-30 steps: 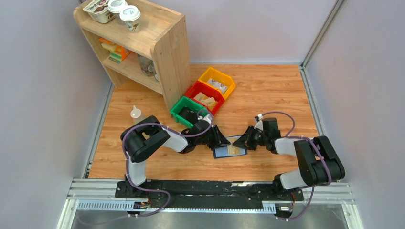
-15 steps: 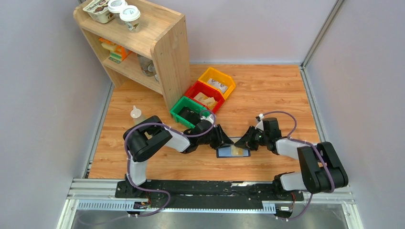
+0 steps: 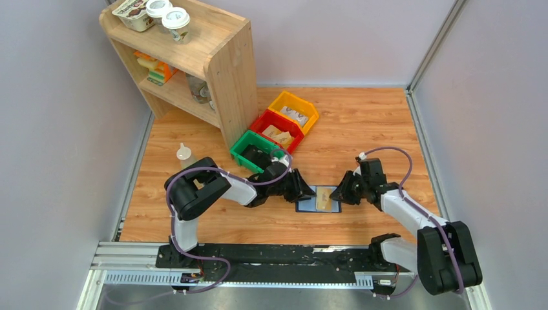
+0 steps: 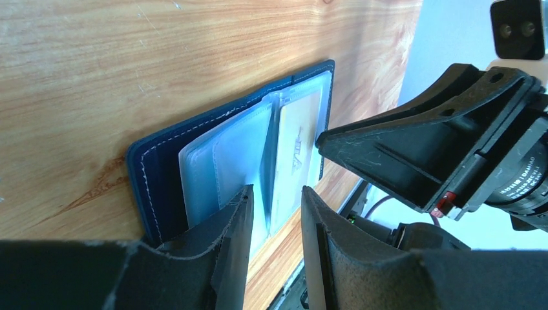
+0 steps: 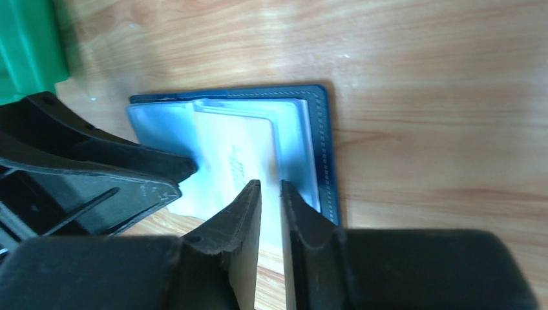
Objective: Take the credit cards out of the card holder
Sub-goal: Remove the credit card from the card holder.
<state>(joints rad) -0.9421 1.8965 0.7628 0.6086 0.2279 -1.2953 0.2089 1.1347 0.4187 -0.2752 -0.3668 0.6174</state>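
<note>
- Position first: the card holder [image 4: 156, 173] lies opened flat on the wooden table [image 3: 362, 123], at the lower centre of the top view. It sits squarely between the two grippers, its long axis running left to right across that frame.
- One of the credit cards [image 5: 236, 152], pale tan, shows in the half of the holder toward the right of the top view. Its long axis crosses the holder's, running up and down the frame. We cannot tell how far it is out of its clear sleeve.
- We see the left gripper [image 4: 278, 195] with its jaws apart, tips near the holder's middle in the top view, straddling the fold of the clear sleeves. Whether they press down on it we cannot tell.
- The right gripper [image 5: 270, 187] reaches in from the right of the top view, fingers almost together with only a thin slit between them. That slit lines up with the card's near edge at the bottom centre of the right wrist view. Whether the card is pinched there we cannot tell.
- We judge the right arm the nearer one to the card, which lies straight ahead of its fingertips.
- So the coming pull likely runs toward the right of the top view, away from the left gripper, which could steady the holder.
</note>
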